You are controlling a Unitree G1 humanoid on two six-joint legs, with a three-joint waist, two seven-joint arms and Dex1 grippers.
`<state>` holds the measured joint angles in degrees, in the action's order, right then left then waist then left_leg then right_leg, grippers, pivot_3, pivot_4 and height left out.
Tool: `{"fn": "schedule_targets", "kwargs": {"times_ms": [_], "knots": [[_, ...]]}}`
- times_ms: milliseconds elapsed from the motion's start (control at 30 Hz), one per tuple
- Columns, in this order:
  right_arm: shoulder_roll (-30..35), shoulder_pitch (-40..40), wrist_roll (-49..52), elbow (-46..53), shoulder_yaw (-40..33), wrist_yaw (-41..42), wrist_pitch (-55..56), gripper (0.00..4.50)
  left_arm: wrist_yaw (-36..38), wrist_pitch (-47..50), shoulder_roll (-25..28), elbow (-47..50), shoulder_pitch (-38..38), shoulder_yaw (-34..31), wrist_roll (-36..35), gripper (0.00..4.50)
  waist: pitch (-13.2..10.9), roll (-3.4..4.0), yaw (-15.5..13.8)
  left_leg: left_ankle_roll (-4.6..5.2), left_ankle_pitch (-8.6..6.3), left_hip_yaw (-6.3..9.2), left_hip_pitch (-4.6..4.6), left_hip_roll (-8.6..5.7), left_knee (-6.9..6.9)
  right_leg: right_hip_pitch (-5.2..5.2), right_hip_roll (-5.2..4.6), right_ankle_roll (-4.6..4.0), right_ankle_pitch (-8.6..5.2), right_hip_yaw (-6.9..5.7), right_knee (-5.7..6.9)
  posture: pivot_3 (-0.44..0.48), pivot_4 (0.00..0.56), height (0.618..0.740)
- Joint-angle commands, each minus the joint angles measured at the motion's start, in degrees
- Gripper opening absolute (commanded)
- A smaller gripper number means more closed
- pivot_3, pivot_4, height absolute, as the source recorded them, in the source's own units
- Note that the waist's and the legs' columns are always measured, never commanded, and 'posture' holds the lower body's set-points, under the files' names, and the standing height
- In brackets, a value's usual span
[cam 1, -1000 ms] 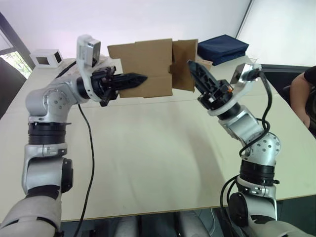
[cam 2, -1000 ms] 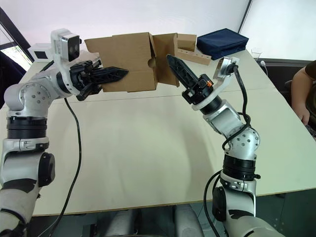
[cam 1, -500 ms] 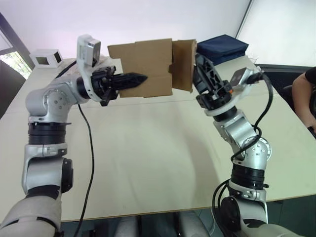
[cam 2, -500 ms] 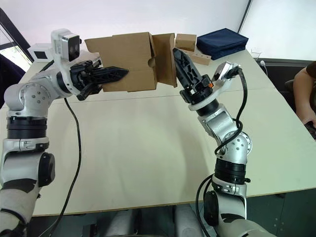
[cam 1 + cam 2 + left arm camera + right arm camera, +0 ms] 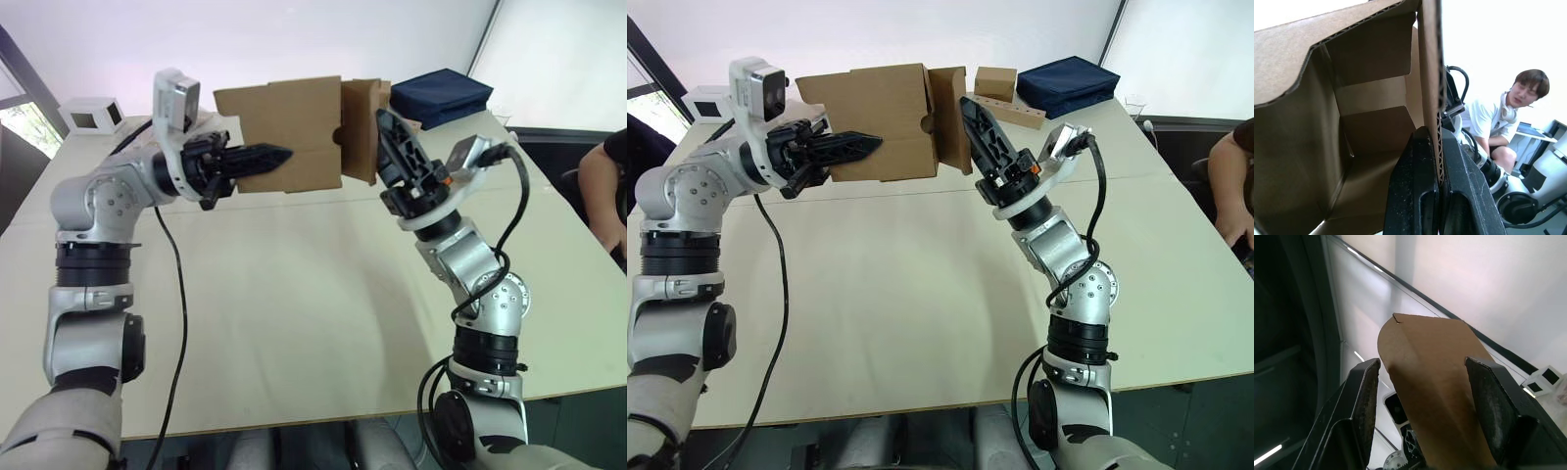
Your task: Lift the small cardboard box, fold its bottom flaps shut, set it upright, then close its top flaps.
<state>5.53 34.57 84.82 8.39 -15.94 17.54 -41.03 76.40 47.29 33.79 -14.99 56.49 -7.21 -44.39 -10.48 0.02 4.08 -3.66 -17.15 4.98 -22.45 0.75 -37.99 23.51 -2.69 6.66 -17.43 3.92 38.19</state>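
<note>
the box (image 5: 289,132) is matt brown corrugated cardboard, its cut edge rough. the left gripper (image 5: 1436,188) fingers are black grainy plastic. the table (image 5: 294,294) is smooth, matt, pale beige.

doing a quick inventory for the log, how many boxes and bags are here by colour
brown: 2, the small cardboard box held up, and another brown box behind it
white: 1, white box
navy: 1, navy bag
total: 4

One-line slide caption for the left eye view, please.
Left gripper pinches the raised small cardboard box by a wall while the open right gripper meets an end flap.
</note>
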Motion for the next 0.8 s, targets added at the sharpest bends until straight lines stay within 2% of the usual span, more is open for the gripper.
{"fn": "schedule_targets", "kwargs": {"times_ms": [33, 500, 800], "knots": [[-0.5, 0.8, -1.0, 1.0, 0.7, -0.3, 1.2, 2.87, -0.1, -0.2, 0.3, 1.2, 1.4, -0.9, -0.7, 0.0, 0.0, 0.0, 0.0, 0.0, 0.0, 0.0, 0.0, 0.0, 0.0, 0.0, 0.0, 0.0, 0.0, 0.0, 0.0, 0.0, 0.15, 0.74], [-1.3, 1.8, -6.5, 1.4, 2.0, -1.8, 4.2, 2.87, -0.3, -0.2, 0.2, 1.7, 0.9, -0.8, -0.9, 0.0, 0.0, 0.0, 0.0, 0.0, 0.0, 0.0, 0.0, 0.0, 0.0, 0.01, 0.0, 0.0, 0.0, 0.0, 0.0, 0.0, 0.15, 0.74], [1.0, 0.7, -4.8, 6.0, 4.5, 2.8, 0.8, 2.87, -0.3, -0.6, 0.2, 0.9, 1.0, -0.7, -0.4, 0.0, 0.0, 0.0, 0.0, 0.0, 0.0, 0.0, 0.0, 0.0, 0.0, 0.0, 0.0, 0.0, 0.0, 0.0, 0.0, 0.0, 0.15, 0.74]]}}
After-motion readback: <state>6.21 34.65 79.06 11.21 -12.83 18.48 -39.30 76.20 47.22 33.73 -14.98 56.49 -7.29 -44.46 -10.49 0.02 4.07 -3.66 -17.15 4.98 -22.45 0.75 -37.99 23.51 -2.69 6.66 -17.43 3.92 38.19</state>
